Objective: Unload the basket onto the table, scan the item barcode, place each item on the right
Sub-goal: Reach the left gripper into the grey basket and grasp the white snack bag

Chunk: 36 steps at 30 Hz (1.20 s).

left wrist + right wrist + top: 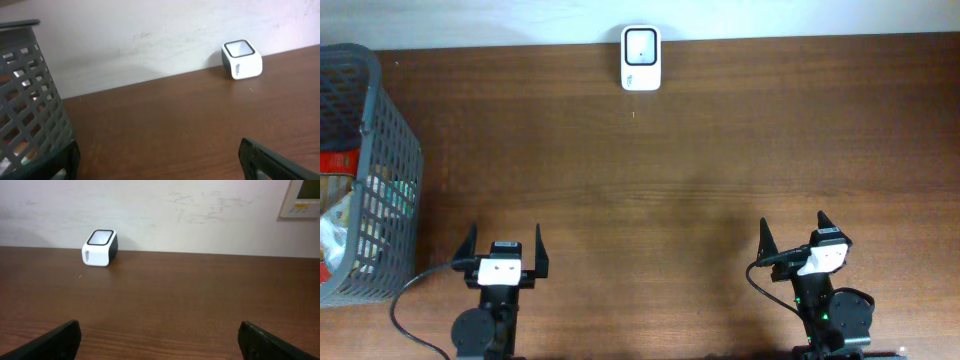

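Left claw (pixel 505 238), lower left of the overhead: jaws spread wide, nothing btwn them, not touching anything. Right claw (pixel 793 228), lower right: same deal, wide and empty. Both have dark pointed fingers (pixel 468 245) w/ a white block behind, and both hang over bare table (pixel 670 170) near the bottom edge.

Room to move: tons. The whole middle of the frame is flat brown woodgrain, smooth w/ a dull sheen. It's open from the claws up to the top edge, where the tabletop meets a pale scuffed wall (pixel 200 210). Only thing crowding is the basket (pixel 390 130) at the left edge, just up and left of the left claw. In the left wrist view its wall fills the left side, v close to that finger.

Basket = grey plastic, grid of rectangular holes, solid rim. Items (pixel 334 160) sit inside it: a red pack and some crinkly clear-wrapped stuff, too small to spot a barcode.

Scanner (pixel 641 58) sits top center at the wall edge, well apart from both claws. Small white box, rounded corners, dark-framed window on its face. Beige panel (pixel 304 200) on the wall, upper right of the right wrist view. Black cable (pixel 405 300) loops off the left arm at the bottom.
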### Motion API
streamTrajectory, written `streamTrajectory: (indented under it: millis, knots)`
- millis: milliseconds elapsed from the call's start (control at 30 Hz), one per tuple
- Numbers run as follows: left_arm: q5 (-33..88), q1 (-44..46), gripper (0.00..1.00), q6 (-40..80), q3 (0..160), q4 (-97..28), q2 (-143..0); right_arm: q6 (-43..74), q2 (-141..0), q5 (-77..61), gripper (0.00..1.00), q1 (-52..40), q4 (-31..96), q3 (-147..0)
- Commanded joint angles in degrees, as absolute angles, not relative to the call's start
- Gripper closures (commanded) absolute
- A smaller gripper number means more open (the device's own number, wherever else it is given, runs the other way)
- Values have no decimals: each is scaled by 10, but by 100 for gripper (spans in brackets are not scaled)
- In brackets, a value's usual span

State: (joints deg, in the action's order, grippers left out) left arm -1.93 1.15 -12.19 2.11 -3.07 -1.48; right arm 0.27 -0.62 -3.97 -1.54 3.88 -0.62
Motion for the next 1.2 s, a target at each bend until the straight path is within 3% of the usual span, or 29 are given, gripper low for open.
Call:
streamTrajectory:
  millis: [0,500,700,933,1167]
  knots:
    - [-12,13,1,-112,89,-43,-57,10,-4,-43,1,-19,41,-3]
    - [39,13,1,-113,415,-77,-393,10,-4,-43,1,-19,41,-3]
    - [67,13,1,-112,613,-205,-550,10,-4,-43,1,-19,41,-3]
    - [144,13,1,-113,901,-462,-737,10,-4,-43,1,-19,41,-3]
    - [142,13,1,-113,938,-493,-782,10,-4,-43,1,-19,41,-3]
